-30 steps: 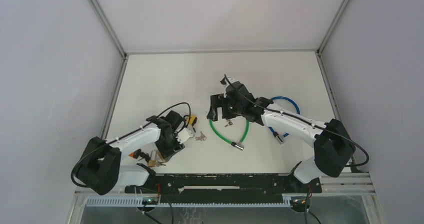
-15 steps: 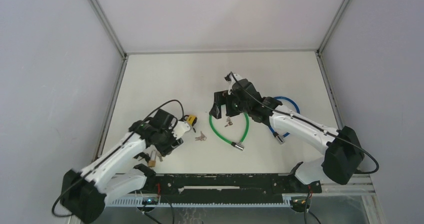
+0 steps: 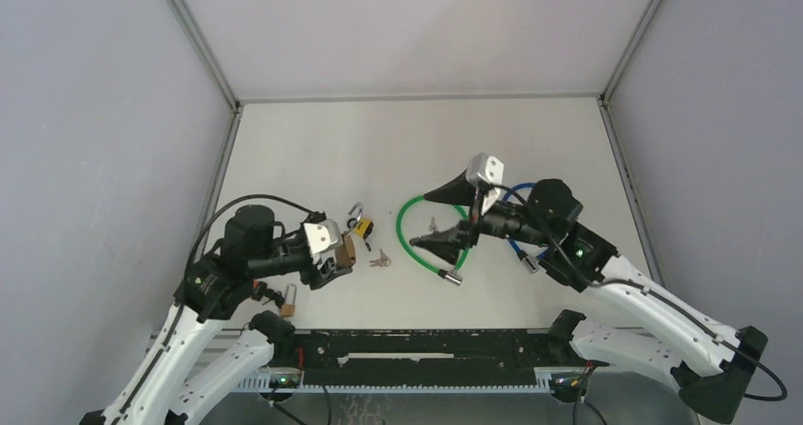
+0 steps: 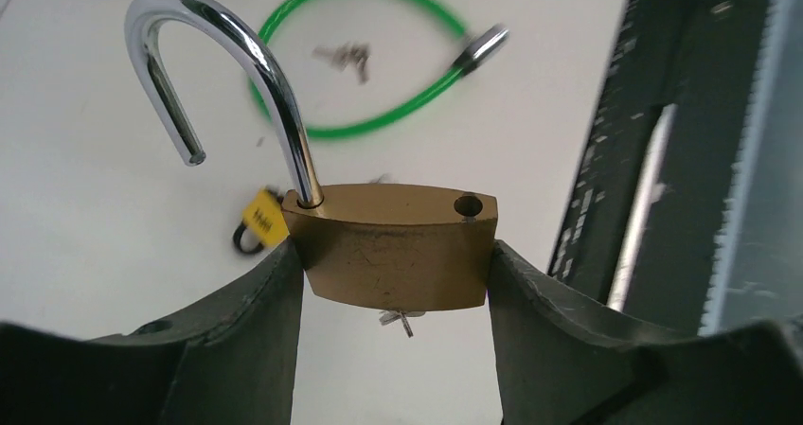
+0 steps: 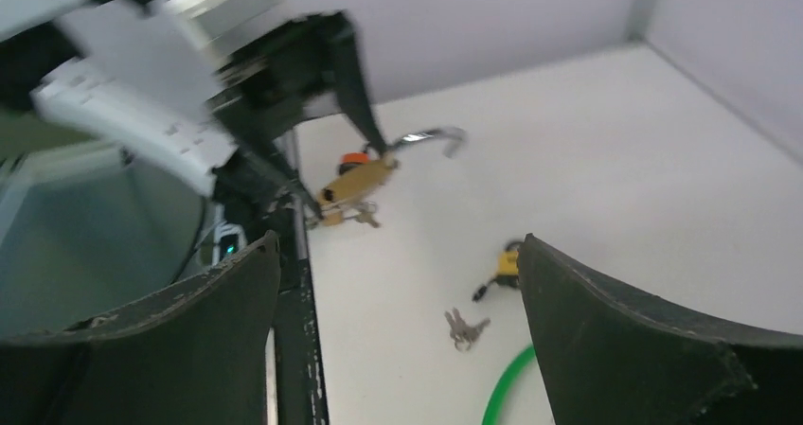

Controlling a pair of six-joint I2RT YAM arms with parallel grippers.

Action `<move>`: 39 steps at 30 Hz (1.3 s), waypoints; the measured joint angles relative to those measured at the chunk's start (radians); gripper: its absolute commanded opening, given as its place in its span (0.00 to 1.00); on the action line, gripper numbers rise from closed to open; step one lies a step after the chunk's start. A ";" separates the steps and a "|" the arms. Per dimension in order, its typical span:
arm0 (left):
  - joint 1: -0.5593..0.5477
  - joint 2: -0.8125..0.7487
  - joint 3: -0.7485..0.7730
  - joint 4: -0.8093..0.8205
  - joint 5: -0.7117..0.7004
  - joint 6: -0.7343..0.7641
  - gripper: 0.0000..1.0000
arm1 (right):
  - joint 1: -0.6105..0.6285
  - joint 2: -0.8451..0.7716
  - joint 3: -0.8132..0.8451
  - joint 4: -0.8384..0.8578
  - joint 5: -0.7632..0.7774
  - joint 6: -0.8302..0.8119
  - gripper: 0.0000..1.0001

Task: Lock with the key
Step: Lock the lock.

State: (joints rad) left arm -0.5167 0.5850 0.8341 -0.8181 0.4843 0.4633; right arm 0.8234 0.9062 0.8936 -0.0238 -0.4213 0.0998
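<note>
A brass padlock [image 4: 393,240] with its silver shackle [image 4: 237,75] swung open is clamped by the body in my left gripper [image 4: 393,259], lifted off the table; the overhead view shows it as the padlock [image 3: 348,247]. A small silver piece shows just under the body; I cannot tell whether it sits in the lock. A bunch of loose keys [image 3: 380,259] lies on the table right of it, seen from the right wrist as the keys [image 5: 464,328]. My right gripper [image 3: 445,220] hangs open and empty in the air, facing left, its jaws wide around nothing [image 5: 398,245].
A small yellow padlock [image 3: 363,226] lies by the keys. A green cable lock [image 3: 417,250] and a blue cable lock [image 3: 554,198] lie mid-table and right. Another padlock [image 3: 289,302] sits near the front rail [image 3: 426,345]. More small keys [image 3: 433,224] lie inside the green loop.
Both arms have risen. The left one lifted the brass padlock clear of the table. The right gripper rose over the green cable and turned toward the left.
</note>
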 measured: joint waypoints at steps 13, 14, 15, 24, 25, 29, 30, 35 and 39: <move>-0.132 0.053 0.141 -0.007 0.322 0.095 0.00 | 0.101 0.051 0.167 -0.111 -0.328 -0.628 0.96; -0.137 0.063 0.143 -0.014 0.323 0.108 0.00 | 0.103 0.077 0.198 -0.140 -0.328 -0.661 0.95; -0.141 0.072 0.145 -0.018 0.322 0.121 0.00 | 0.103 0.106 0.233 -0.172 -0.329 -0.689 0.93; -0.149 0.094 0.145 -0.019 0.303 0.157 0.00 | 0.149 0.216 0.293 -0.296 -0.320 -0.776 0.87; -0.149 0.093 0.145 -0.019 0.304 0.157 0.00 | 0.151 0.221 0.293 -0.303 -0.320 -0.780 0.87; -0.154 0.092 0.145 -0.019 0.305 0.161 0.00 | 0.153 0.229 0.293 -0.312 -0.318 -0.795 0.68; -0.156 0.091 0.145 -0.019 0.305 0.164 0.00 | 0.153 0.232 0.293 -0.312 -0.317 -0.801 0.60; -0.166 0.086 0.145 -0.023 0.306 0.169 0.00 | 0.151 0.251 0.293 -0.309 -0.313 -0.812 0.48; -0.169 0.086 0.145 -0.025 0.306 0.173 0.00 | 0.151 0.264 0.293 -0.307 -0.312 -0.816 0.35</move>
State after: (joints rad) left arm -0.6853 0.6712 0.9787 -0.8433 0.7898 0.6365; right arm 0.9749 1.1706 1.1866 -0.3309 -0.7330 -0.7162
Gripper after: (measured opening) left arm 0.658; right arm 0.448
